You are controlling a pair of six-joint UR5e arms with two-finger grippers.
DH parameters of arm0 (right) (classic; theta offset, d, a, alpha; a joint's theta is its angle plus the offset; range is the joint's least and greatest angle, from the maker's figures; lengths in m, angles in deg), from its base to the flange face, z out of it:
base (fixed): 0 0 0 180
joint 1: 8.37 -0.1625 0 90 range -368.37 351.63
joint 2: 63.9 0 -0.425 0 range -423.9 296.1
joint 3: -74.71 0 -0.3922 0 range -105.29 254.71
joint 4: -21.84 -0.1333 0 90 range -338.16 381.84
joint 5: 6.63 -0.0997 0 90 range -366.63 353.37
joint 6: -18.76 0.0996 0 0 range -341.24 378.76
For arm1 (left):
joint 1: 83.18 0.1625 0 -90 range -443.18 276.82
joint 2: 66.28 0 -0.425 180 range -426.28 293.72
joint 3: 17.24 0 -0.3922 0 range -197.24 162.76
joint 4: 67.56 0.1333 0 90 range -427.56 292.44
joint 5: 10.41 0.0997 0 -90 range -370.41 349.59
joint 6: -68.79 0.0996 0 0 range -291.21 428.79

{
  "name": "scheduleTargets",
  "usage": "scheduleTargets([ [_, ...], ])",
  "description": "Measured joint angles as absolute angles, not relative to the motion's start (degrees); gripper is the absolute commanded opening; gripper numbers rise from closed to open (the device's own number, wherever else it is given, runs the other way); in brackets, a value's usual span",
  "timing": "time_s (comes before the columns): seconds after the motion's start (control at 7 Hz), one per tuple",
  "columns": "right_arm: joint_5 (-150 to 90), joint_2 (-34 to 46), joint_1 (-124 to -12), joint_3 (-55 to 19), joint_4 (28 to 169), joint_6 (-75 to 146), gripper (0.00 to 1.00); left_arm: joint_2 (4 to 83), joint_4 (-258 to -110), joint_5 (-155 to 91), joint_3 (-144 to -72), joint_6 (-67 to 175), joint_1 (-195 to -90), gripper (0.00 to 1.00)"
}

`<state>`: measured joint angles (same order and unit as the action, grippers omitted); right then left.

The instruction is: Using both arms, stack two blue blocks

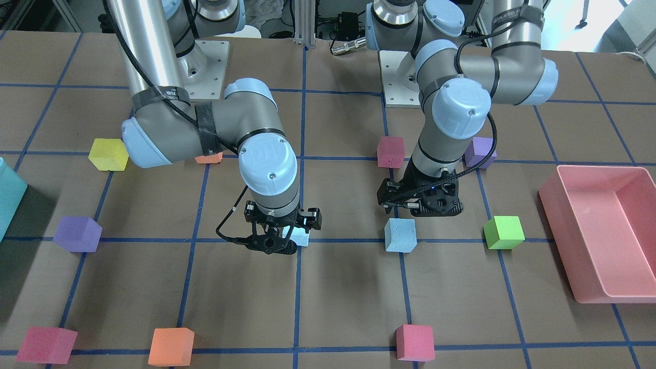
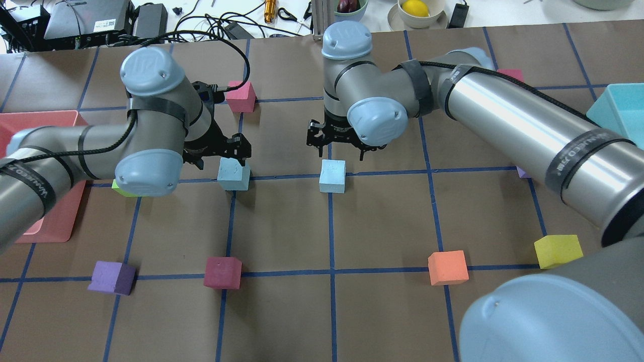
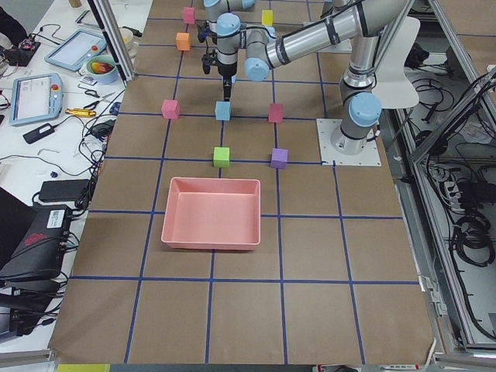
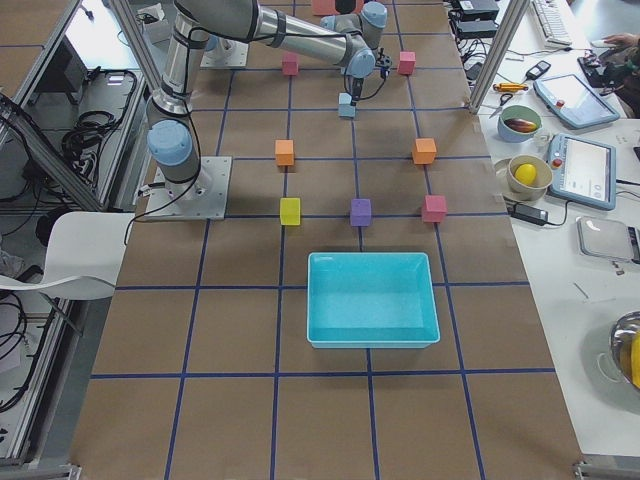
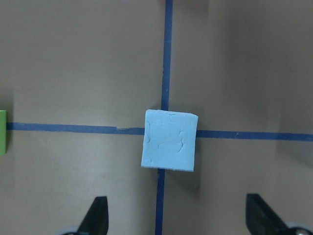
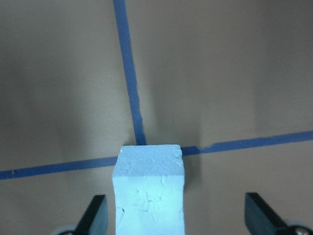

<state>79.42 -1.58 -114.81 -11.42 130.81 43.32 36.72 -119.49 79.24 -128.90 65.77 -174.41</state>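
Note:
Two pale blue blocks sit on blue tape crossings at mid-table. One block lies just in front of my left gripper. In the left wrist view this block is ahead of the open fingers, not between them. The other block is partly hidden behind my right gripper, which is low over it. In the right wrist view that block stands between the open fingers, nearer the view's left one. Overhead, both blocks rest on the table.
A pink bin stands at the view's right and a teal bin at its left edge. Loose cubes lie around: green, purple, yellow, magenta, orange, magenta.

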Motion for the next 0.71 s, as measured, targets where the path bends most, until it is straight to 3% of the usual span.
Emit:
scheduleTargets([
  [0.43, 79.9, 8.9, -103.4, -9.6, 118.9, 29.4, 1.00, 42.8, -113.1, 79.4, -130.6, 70.5, -174.6, 1.00],
  [0.57, 80.5, 12.8, -100.4, -9.7, 115.0, 25.5, 1.00, 44.3, -111.1, 79.5, -130.6, 70.9, -174.6, 0.86],
  [0.71, 82.1, 16.7, -98.2, -10.0, 111.7, 23.7, 1.00, 45.3, -109.8, 79.5, -130.6, 71.2, -174.5, 0.47],
])
